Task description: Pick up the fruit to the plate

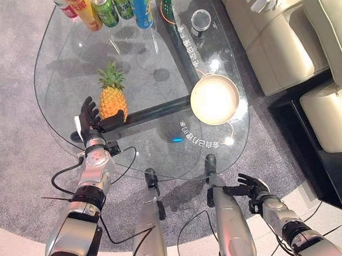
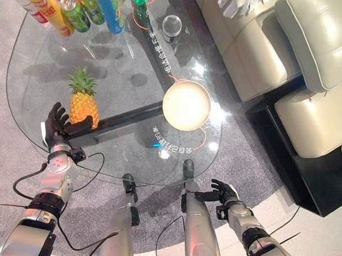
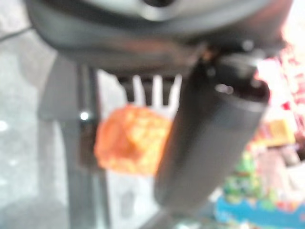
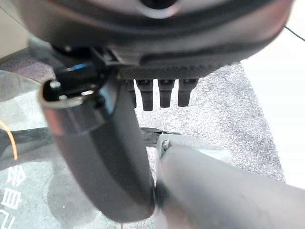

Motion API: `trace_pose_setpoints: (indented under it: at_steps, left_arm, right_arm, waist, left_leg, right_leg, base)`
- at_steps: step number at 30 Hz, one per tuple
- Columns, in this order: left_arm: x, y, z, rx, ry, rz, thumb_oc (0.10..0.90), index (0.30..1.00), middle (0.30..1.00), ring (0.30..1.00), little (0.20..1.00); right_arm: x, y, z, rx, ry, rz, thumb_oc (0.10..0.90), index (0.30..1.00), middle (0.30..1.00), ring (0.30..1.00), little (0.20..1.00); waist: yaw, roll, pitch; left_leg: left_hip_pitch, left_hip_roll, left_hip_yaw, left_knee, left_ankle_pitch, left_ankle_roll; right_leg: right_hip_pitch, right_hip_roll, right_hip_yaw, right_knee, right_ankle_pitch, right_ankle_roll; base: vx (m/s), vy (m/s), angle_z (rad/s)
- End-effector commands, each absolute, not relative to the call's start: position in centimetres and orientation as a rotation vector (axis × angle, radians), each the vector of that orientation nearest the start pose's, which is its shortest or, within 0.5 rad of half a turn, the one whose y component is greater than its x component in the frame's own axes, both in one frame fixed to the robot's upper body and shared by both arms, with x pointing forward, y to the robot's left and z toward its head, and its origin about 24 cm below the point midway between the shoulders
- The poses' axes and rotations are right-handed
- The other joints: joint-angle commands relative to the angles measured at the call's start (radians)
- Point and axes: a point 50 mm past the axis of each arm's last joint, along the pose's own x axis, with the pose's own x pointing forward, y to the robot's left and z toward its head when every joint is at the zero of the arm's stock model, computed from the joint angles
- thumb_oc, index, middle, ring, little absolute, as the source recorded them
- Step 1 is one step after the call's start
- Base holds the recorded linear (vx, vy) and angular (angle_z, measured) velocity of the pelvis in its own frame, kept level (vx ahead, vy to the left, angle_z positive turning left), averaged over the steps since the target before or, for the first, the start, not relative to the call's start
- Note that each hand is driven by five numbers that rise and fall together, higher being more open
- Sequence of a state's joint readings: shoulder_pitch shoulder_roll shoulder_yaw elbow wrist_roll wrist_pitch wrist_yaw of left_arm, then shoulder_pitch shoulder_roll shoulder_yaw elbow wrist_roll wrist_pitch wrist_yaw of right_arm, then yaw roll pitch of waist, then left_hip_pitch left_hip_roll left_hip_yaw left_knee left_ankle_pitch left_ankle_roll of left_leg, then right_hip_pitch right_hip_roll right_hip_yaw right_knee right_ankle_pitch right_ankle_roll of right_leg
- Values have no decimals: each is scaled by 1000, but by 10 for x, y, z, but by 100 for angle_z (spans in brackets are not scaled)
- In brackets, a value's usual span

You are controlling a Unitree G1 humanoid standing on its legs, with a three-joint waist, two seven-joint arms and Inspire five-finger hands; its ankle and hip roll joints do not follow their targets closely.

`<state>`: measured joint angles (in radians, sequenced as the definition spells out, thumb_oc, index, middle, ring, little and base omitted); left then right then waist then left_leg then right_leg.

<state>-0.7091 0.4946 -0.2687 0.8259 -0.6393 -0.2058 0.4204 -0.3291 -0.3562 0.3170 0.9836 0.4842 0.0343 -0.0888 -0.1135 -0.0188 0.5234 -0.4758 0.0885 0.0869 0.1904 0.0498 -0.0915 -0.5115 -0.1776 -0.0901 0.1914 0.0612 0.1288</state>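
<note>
The pineapple (image 1: 112, 97) is seen upright near the desk's (image 1: 65, 59) left edge, and the reach-to-grasp step is judged to be in hand: the left hand (image 1: 91, 119) is held open just beside it, thumb at its base, fingers not yet closed. The right hand (image 1: 251, 188) is kept relaxed and open off the desk's near edge. A firm closure is called for next, then a carry across bare glass to the plate (image 1: 214, 99) by the right edge (cans (image 1: 107, 7) stand close together at the far edge).

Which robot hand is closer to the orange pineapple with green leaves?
Left. The left hand is right beside the orange pineapple with green leaves, its thumb at the base. The right hand hangs off the table's near edge.
</note>
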Motion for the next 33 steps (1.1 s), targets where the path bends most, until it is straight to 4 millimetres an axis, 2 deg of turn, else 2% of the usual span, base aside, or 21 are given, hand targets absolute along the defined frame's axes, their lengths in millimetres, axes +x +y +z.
trace_pose_setpoints:
  at_steps: [1,18,33]
  left_arm:
    - [375,267,153,-30,-195,468,800,900,900,900,900]
    - [382,269,161,4,-170,483,800,900,900,900,900]
    - [388,261,140,85,8,409,800,900,900,900,900]
  right_arm:
    - [212,-248,-102,-180,894,-170,800,900,900,900,900]
    - [218,-247,-98,-194,852,-169,800,900,900,900,900]
    - [224,-247,-94,-202,842,-168,800,900,900,900,900]
  waist:
    - [-18,-34,-3]
    - [-41,-29,-3]
    - [-48,-22,-3]
  left_leg:
    - [-68,-85,124,158,-138,51]
    - [-144,-84,135,168,-129,50]
    - [-173,-90,129,178,-124,48]
  right_leg:
    - [-50,82,-9,56,-55,-41]
    - [-135,91,3,75,-46,-43]
    - [-159,90,9,82,-46,-44]
  base:
    - [0,0,0]
    - [-1,4,-1]
    - [0,0,0]
